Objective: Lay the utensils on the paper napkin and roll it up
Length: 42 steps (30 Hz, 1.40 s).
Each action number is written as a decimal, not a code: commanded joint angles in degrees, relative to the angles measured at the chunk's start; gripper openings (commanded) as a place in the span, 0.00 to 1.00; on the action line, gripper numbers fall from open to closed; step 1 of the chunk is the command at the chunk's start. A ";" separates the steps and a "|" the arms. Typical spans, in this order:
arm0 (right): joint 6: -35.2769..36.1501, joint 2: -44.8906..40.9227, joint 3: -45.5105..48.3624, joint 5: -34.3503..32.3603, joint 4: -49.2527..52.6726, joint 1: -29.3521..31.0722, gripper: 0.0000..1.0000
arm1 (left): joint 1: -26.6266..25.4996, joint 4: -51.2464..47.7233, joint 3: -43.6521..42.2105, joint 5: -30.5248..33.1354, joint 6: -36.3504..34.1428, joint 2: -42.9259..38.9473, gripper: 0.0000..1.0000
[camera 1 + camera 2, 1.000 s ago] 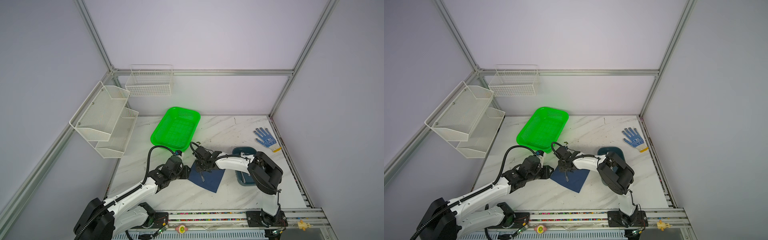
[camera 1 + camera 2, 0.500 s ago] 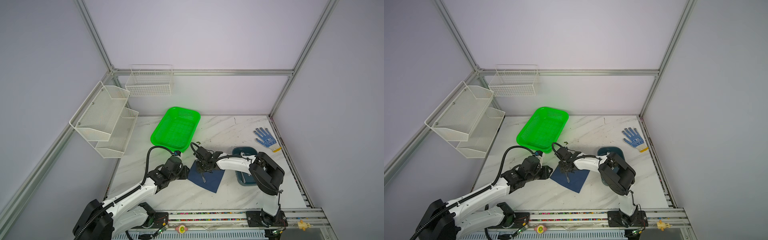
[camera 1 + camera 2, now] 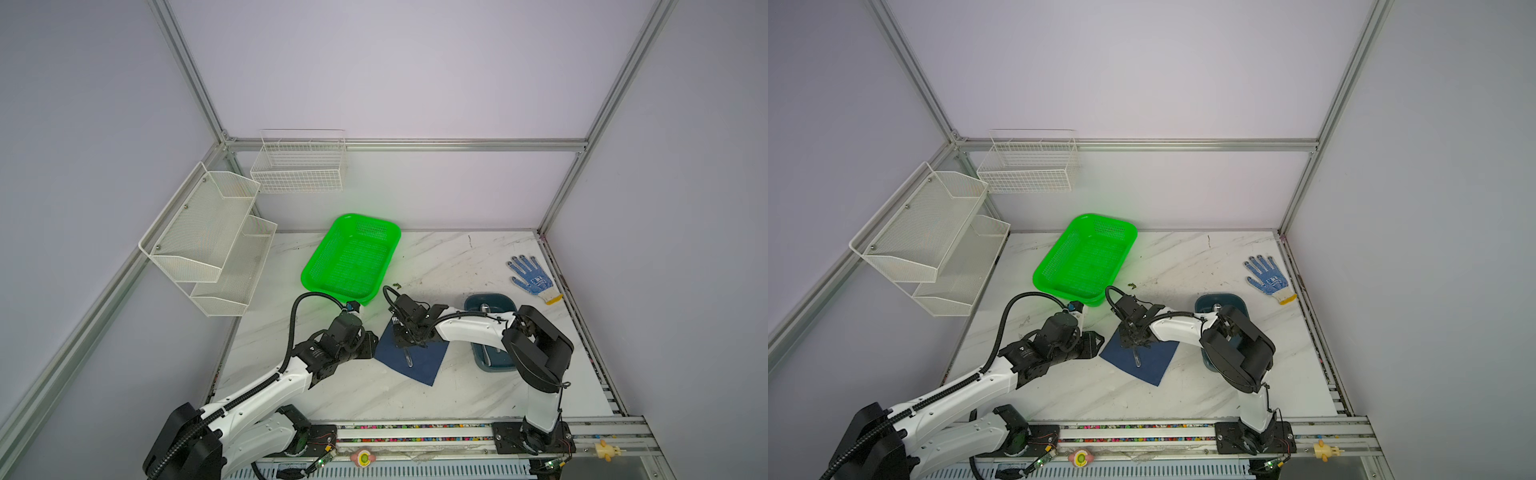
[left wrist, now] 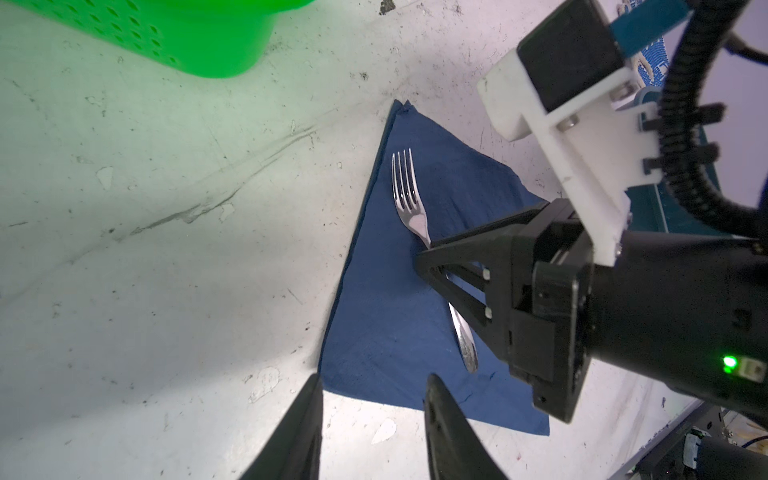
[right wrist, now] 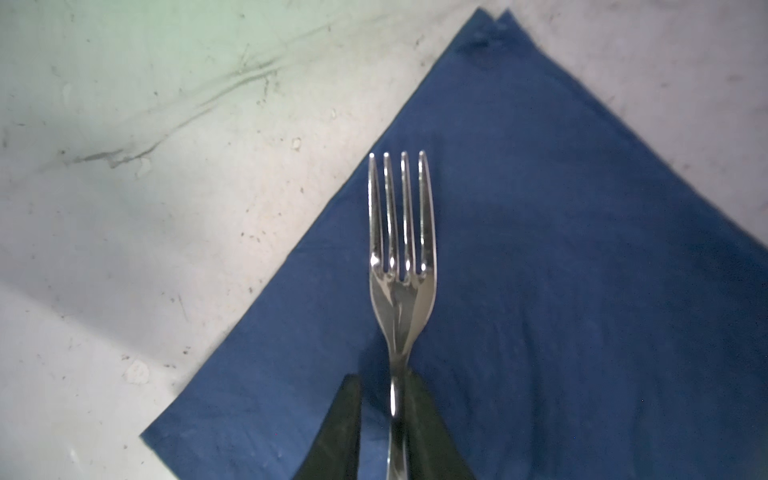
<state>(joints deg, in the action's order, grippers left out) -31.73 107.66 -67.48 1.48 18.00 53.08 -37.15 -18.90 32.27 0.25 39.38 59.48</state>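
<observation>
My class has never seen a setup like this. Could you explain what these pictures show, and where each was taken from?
Two robot arms stand at a table, each ending in two jaws. Two pictures look down on the scene; the other two come from cameras on the arms' wrists. On the table lie a green basket, a glove, a teal tray and a blue napkin with a fork on it. On the right arm the jaws stand either side of the fork's handle, slightly parted, so the fork seems to rest on the napkin. On the left arm the jaws are open and empty, by the napkin's corner.
</observation>
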 commanded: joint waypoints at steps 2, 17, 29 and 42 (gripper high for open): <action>-1.12 -6.92 1.65 -1.65 -2.29 0.14 0.24 | 0.32 1.94 1.57 -2.36 -1.87 -0.86 0.40; -4.99 -16.06 13.06 -0.20 -1.29 -9.36 0.16 | -0.60 5.36 6.12 -12.15 -1.97 9.97 0.35; -8.17 -12.16 16.26 0.19 -0.36 -10.34 0.15 | -0.65 3.90 7.10 -9.00 -1.14 9.62 0.35; -18.33 -20.73 21.48 0.82 2.94 -9.75 0.17 | -0.64 3.32 7.61 -8.82 -1.05 8.00 0.35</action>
<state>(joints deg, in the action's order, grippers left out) -45.78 89.43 -46.72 2.46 18.83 43.07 -37.58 -15.94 35.16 -8.93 37.95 69.34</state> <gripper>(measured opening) 0.167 0.352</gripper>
